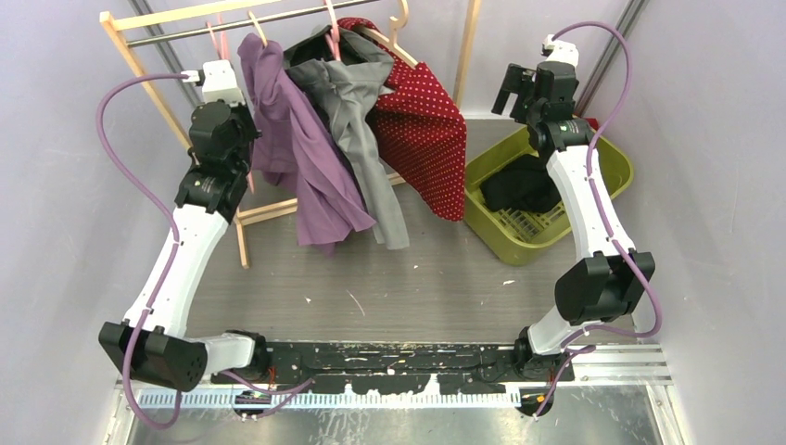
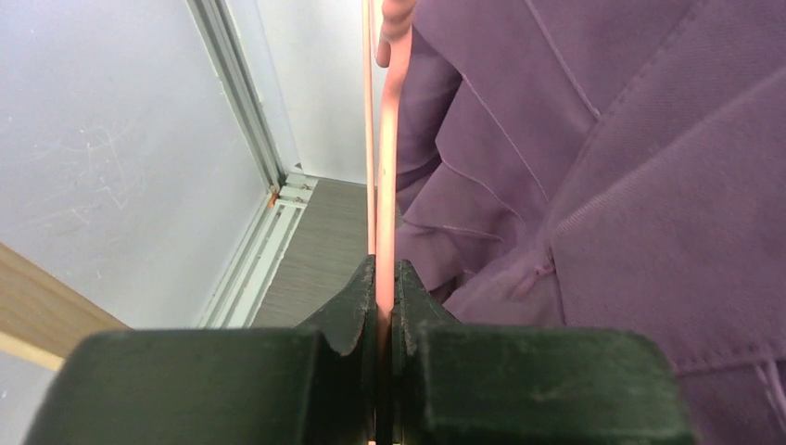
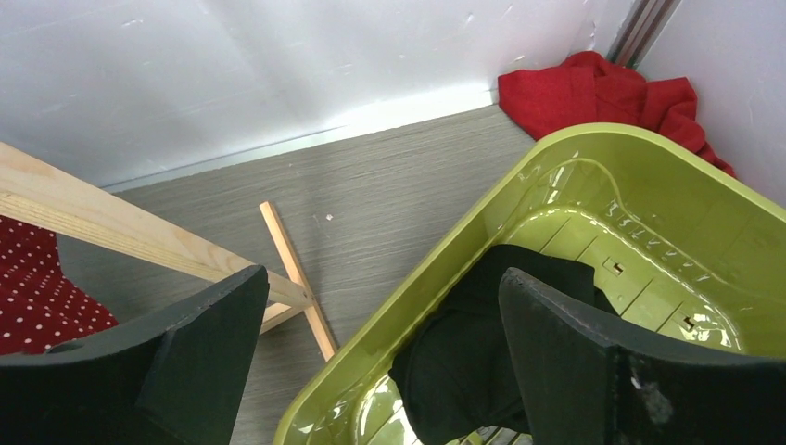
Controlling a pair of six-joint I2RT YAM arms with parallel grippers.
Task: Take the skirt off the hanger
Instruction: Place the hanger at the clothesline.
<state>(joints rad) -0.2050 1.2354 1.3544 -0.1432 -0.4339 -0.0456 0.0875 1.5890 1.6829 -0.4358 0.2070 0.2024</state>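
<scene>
Grey tabletop fills the top view. A rack at its far-left corner carries the purple garment, a grey garment and a red dotted garment, all packed together, so pulling the purple one could drag those neighbours along or tip the rack. A green basket holding black cloth sits at the far-right corner. In the left wrist view, the left tool is clenched on the thin pink hanger, with purple folds just beside it on the right. So narrow a bar could slip or bend if tugged, and nothing grips the fabric itself. In the right wrist view, the right tool hangs released over the basket rim, right above the black cloth. A red cloth lies beyond in the corner.
</scene>
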